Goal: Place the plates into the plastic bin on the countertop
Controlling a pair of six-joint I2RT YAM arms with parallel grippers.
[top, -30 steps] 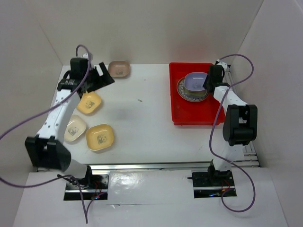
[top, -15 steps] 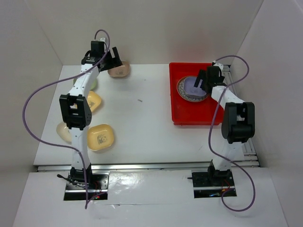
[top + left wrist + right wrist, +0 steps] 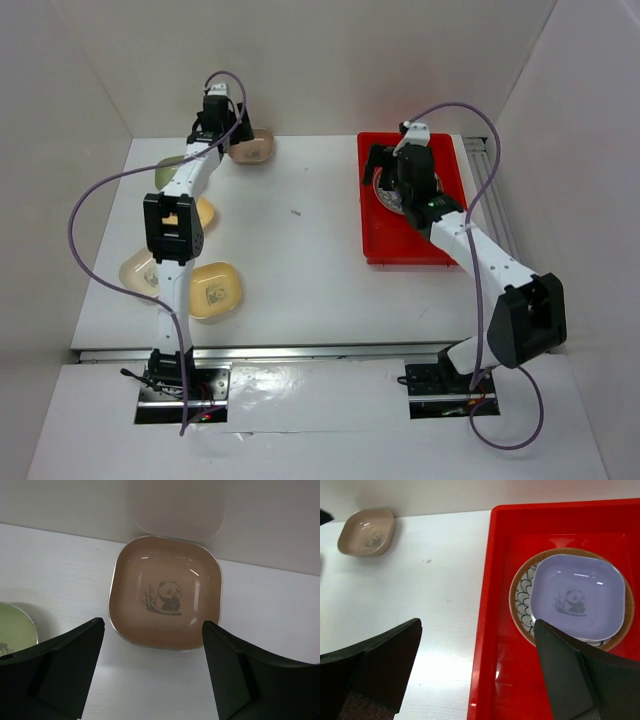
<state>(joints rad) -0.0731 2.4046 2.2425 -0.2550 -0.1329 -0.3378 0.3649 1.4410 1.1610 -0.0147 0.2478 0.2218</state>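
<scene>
The red plastic bin (image 3: 390,245) sits at the back right of the white countertop (image 3: 300,260). Inside it a lilac dish (image 3: 577,597) rests on the round brown-rimmed plate (image 3: 520,605). My right gripper (image 3: 383,172) hangs open and empty over the bin's left wall (image 3: 487,630). At the back wall lies a tan-pink dish (image 3: 165,597), and my left gripper (image 3: 152,625) stands open just before it, a finger (image 3: 70,670) on each side, not touching. A green dish (image 3: 170,172), a yellow dish (image 3: 212,290) and a cream dish (image 3: 135,270) lie on the left.
White walls close in the back and both sides. A second yellow dish (image 3: 203,213) is partly hidden under the left arm. The green dish's edge (image 3: 15,627) shows left of the left gripper. The purple cables loop above both arms.
The right gripper opened, left the lilac dish on the round plate and drew back left. The left arm came down to the tan-pink dish at the back.
</scene>
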